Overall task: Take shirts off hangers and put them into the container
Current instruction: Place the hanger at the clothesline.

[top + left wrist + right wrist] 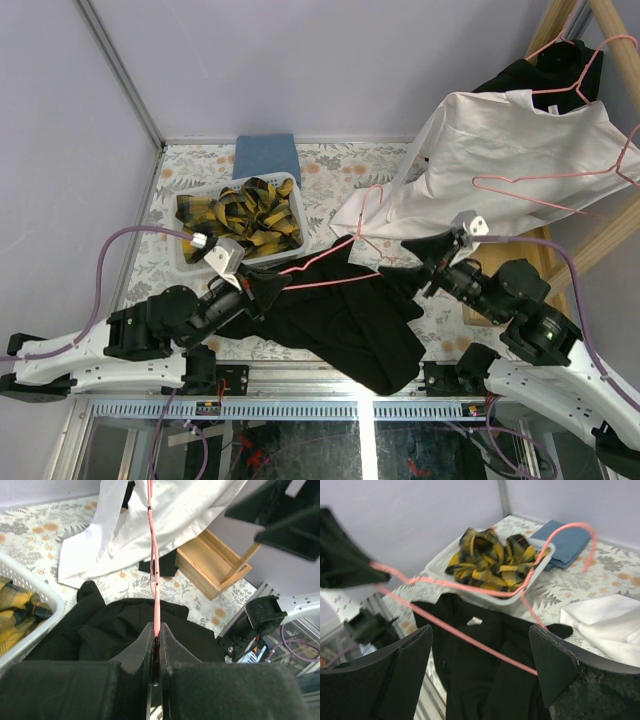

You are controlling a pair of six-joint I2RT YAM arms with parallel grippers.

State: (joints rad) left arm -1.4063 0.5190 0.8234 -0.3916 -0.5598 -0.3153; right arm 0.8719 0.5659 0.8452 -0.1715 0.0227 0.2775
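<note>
1. The biggest piece left is the white shirt [500,160]. It hangs on the rack [600,230] beyond the right hand [480,630], not yet off its hanger. A second black shirt [545,70] hangs farther beyond it.
2. The black shirt [340,320] lies crumpled on the counter [330,170] between and beneath both hands, outside the container. We judge it the piece being worked.
3. The container [37,630] sits just beyond the left hand [156,630] and holds the plaid shirt [240,218]. By our count that is one shirt done.
4. The pink hanger [320,262] stretches from hand to hand. The left hand pinches its wire tight, while the right hand is spread wide and grips nothing.
5. We see pale lilac walls [300,70] and a floral counter. A wooden tray [200,567] lies below the right hand, and a blue cloth [267,158] lies beyond the left hand, past the container.
</note>
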